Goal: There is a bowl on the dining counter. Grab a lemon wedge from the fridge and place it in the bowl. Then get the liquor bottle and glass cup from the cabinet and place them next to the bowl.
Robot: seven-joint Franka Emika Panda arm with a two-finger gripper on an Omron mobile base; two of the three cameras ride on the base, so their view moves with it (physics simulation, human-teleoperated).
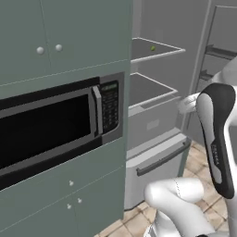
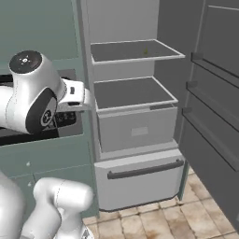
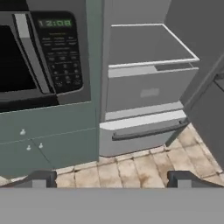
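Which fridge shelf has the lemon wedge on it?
The upper shelf of the open fridge. The lemon wedge sits near its middle as a small yellow-green spot; the lower shelf beneath it shows nothing on it.

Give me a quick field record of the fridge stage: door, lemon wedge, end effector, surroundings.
fridge door: open, swung to the right
lemon wedge: small yellow-green piece on the upper shelf, near the middle
lower shelf: bare
end effector: open, holding nothing, facing the fridge's lower part from a distance
microwave: built into the grey-green cabinetry left of the fridge
freezer drawer: shut
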